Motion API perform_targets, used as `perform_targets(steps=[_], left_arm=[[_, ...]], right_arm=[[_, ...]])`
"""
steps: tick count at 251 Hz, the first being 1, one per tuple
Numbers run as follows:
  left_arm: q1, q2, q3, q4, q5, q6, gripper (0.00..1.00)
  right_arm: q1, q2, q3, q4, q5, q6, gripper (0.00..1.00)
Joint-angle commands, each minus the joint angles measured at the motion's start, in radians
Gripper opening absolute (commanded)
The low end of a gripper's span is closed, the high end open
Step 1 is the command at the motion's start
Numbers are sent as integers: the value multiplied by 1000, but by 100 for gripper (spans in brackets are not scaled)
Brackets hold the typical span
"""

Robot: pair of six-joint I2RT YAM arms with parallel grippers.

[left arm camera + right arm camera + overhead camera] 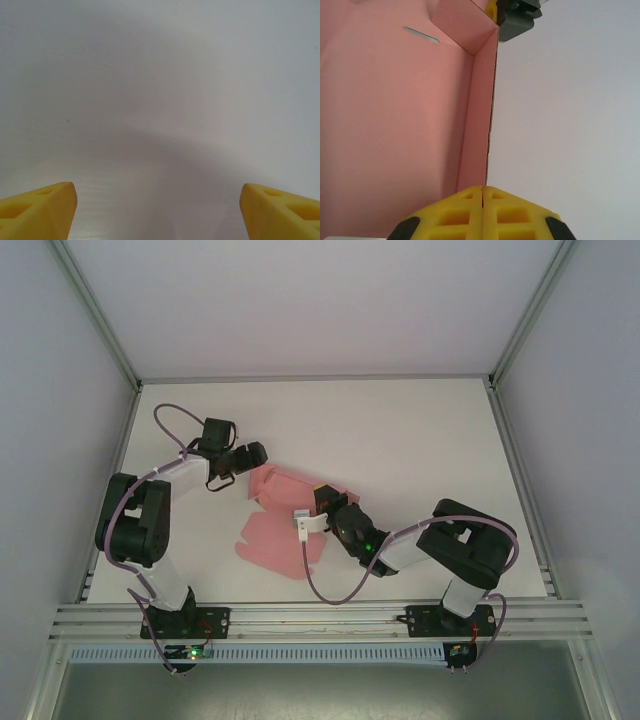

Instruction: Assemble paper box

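So the whole thing sat inside a plain white enclosure: pale walls [60,350] on the left, right and far sides, aluminium posts [100,315] in the corners, and a slotted rail [320,618] along the near edge where both arms were bolted. The table [430,430] was a flat matte white sheet, bare on the far and right sides, with soft shadows under the arms. From the left wrist the surface looked smooth with a faint sheen.

The box [275,535] lay about mid-table, slightly left of centre. Its near flap was flat on the surface, and its far part was folded up into walls. From the right wrist you could see the pink inside [395,125], a thin slit [420,35] and an upright right wall.

The right gripper [482,215] had its yellow fingers pressed together, with that wall's edge running straight into the seam, so it was pinched on the box. From above it sat at the box's right side [324,500].

The left gripper [255,458] hovered at the box's far-left corner with its fingers [40,212] wide apart and nothing between them.
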Motion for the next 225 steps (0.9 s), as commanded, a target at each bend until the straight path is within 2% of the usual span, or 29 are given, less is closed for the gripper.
perform_targets(steps=[1,67,104,133,160,184,204,217,225], left_arm=[[3,-59,-51,26,113,35,84],[-1,-162,-138,94,260,16,80],[-11,-167,-188,190,370,-9,77],[-13,-169,-230,287,416,-39,77],[-13,-191,-209,208,299,-20,79],[-13,-230,-171,110,137,5,92],[-6,-262,-158,82,47,-5,93],[-4,-277,-148,61,-11,-18,100],[-1,-280,-135,34,-56,-33,100]], right_arm=[[10,-19,1,-7,12,21,0],[10,-55,9,-48,21,36,0],[10,-65,15,-49,20,34,0],[10,-73,16,-62,18,30,0],[7,-87,10,-63,20,23,0],[-1,-121,1,-94,-5,34,0],[-4,-141,1,-137,-19,46,0],[-6,-142,-3,-135,-19,46,0],[-5,-143,-4,-135,-19,37,0]])
